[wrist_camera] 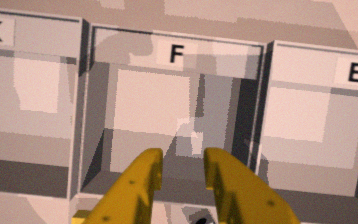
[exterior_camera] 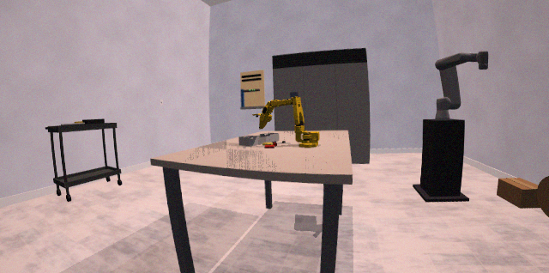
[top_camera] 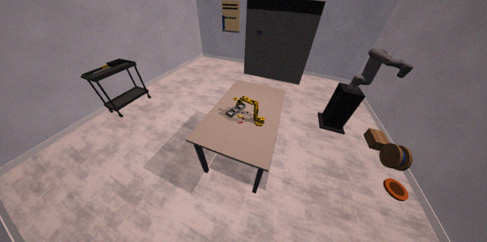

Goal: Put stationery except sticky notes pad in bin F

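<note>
Bin F (wrist_camera: 220,56) is in the middle of the wrist view, between bin K (wrist_camera: 40,41) and bin E (wrist_camera: 305,67). No item is clearly seen inside it, only patches of light and shadow. My gripper (wrist_camera: 184,167) (top_camera: 237,105) (exterior_camera: 261,127) is nearly closed, with a narrow gap and nothing between the fingertips. It is above the near side of bin F. On the table lie a yellow thing (top_camera: 240,116), a red thing (top_camera: 240,122) (exterior_camera: 269,147) and small dark things (top_camera: 247,112) (exterior_camera: 283,142). They are too small to identify.
The joined grey bins stand on the table (top_camera: 228,139) (exterior_camera: 257,166), beside the arm's base (top_camera: 259,121) (exterior_camera: 310,139). A grey and black thing (wrist_camera: 197,216) shows partly at the bottom of the wrist view, between the fingers' lower parts and beyond the bin's near rim.
</note>
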`<action>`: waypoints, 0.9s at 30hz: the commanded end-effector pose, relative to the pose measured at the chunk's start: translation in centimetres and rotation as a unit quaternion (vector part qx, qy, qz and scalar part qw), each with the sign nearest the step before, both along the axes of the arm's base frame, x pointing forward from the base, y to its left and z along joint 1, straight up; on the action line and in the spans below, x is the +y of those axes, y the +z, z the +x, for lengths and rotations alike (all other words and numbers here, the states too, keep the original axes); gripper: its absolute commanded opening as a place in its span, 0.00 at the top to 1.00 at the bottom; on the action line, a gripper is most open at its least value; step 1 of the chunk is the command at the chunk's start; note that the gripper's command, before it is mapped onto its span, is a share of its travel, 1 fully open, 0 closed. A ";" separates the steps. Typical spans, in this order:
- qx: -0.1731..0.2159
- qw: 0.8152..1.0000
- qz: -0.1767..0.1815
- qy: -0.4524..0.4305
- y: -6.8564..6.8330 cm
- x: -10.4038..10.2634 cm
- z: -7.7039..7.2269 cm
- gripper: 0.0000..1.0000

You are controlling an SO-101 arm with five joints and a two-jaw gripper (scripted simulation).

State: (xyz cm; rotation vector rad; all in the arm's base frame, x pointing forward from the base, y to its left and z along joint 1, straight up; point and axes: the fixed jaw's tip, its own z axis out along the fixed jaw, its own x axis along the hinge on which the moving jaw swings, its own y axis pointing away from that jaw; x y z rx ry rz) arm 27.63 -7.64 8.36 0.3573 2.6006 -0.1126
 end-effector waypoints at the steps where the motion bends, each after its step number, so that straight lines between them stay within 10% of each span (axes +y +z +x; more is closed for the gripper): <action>1: -0.031 0.999 -0.007 -0.001 1.4 0.1 0.4 0.93; 27: -0.032 0.995 -0.003 0.092 2.0 5.2 2.7 0.93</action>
